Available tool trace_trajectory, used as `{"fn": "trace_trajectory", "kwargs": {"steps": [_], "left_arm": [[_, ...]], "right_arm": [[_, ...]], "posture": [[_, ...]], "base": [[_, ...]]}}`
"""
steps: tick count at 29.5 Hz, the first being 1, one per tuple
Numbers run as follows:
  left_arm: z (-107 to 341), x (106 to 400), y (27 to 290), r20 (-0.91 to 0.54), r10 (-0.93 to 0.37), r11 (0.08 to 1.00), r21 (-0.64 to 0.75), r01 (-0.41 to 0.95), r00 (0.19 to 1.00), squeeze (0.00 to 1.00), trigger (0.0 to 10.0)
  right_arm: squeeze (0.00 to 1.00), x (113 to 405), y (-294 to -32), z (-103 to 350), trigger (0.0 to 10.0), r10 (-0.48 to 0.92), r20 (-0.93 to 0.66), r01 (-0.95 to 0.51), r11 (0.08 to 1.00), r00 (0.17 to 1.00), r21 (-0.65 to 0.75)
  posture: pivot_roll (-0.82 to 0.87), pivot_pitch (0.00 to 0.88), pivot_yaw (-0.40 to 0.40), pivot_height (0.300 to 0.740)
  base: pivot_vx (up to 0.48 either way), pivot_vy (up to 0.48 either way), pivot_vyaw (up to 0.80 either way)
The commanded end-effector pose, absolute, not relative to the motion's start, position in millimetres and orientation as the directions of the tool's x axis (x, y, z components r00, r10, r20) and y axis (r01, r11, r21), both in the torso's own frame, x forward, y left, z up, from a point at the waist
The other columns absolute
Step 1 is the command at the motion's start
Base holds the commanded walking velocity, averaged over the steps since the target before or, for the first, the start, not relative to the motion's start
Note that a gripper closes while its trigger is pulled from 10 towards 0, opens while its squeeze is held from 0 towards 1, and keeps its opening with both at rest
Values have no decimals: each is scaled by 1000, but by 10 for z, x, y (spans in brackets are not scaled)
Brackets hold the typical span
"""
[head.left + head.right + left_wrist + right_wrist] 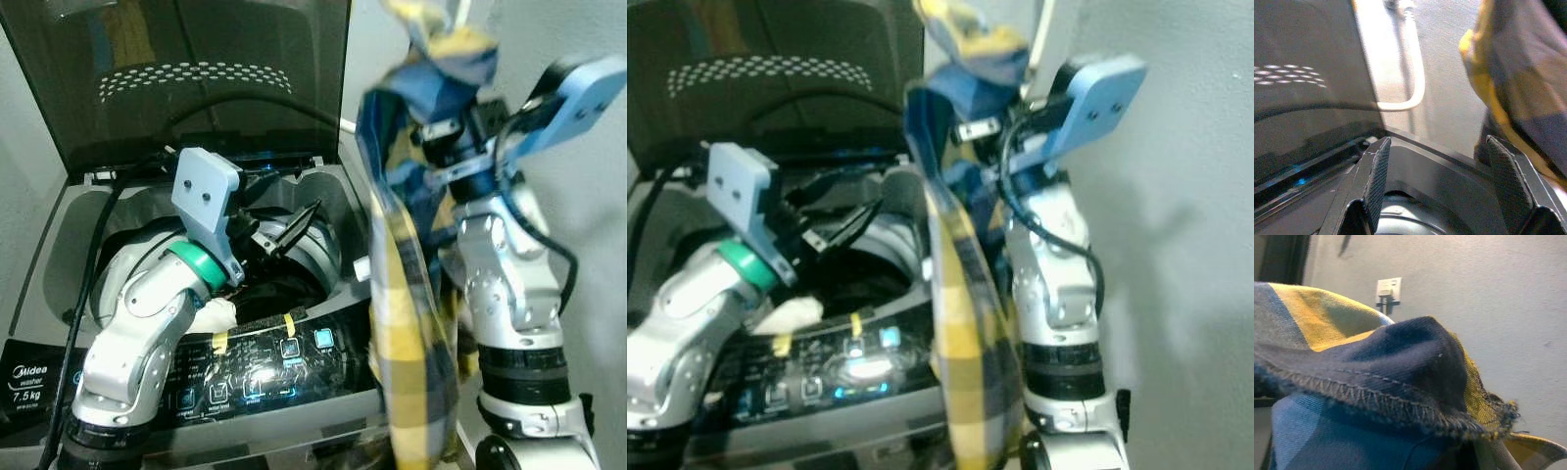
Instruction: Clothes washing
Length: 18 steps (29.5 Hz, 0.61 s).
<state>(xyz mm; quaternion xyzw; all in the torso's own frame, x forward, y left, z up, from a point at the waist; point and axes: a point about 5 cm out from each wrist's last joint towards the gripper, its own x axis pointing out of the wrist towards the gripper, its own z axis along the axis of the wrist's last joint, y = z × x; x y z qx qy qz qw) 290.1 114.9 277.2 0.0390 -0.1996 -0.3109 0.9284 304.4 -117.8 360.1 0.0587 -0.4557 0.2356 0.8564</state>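
Plaid cloth (407, 294) dangles from the raised right gripper (446, 122), pinched tight and held high right of the washer (323, 186), probably so it clears the rim. Left gripper (284, 230) hovers over the drum, fingers spread and empty.

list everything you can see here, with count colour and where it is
top-loading washing machine: 1, grey with black control panel, in front of the robot, drum open
dark tinted lid: 1, raised upright behind the drum
blue and yellow checked cloth: 1, hanging from the right gripper beside the machine's right edge
white wall socket: 1, on the grey wall
white hose: 1, against the wall behind the machine
left gripper: 1, black fingers open over the drum
right gripper: 1, raised, mostly hidden by cloth
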Motion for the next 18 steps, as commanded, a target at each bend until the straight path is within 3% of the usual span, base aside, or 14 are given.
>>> {"fn": "trace_trajectory", "kwargs": {"steps": [1,5,15,18], "left_arm": [[2747,2957,1189,358,-500,864,149,481,788,0,10000],[2724,3062,1236,365,-362,929,69,363,858,0,10000],[2723,3120,1280,363,-299,953,70,294,883,0,10000],[2722,3126,1282,359,-290,956,63,287,887,0,10000]], "right_arm": [[0,3051,-1133,3533,10000,353,803,-473,875,480,-102],[0,3088,-1112,3415,10000,337,783,-476,877,522,-60],[0,3146,-1163,3291,10000,313,748,-450,893,585,-22],[0,3152,-1175,3275,10000,311,743,-447,895,592,-18]], "posture": [[48,0,35,740],[49,0,37,740],[34,0,45,740],[34,0,45,740]], "base": [[0,0,0],[0,0,0],[0,0,0],[0,437,0]]}}
